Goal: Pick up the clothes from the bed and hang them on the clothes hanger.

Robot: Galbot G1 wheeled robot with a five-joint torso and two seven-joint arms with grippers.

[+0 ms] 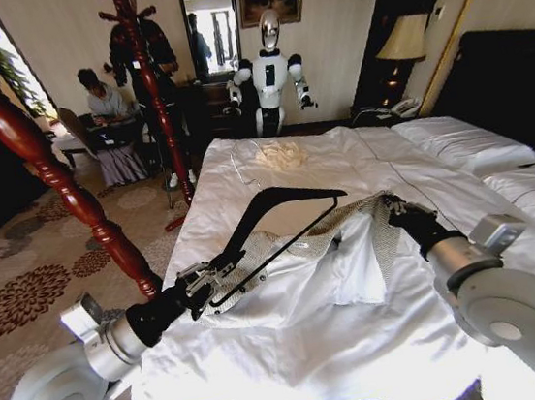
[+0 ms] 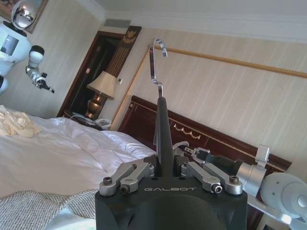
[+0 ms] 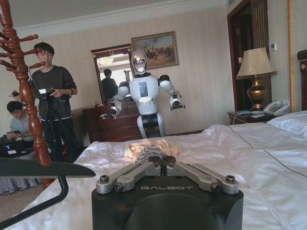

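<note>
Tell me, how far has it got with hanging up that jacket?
About midway, I'd judge. Done: the left hand has the black hanger off the bed, gripped at one end. In hand: the right hand pinches the grey tweed jacket at its edge, next to the hanger. Left: most of the jacket lies on the duvet, not on the hanger.

The jacket [image 1: 348,221] is rough speckled knit; the bed [image 1: 383,342] wears smooth white cloth; the hanger [image 1: 282,198] looks matt black, with a shiny metal hook.
</note>
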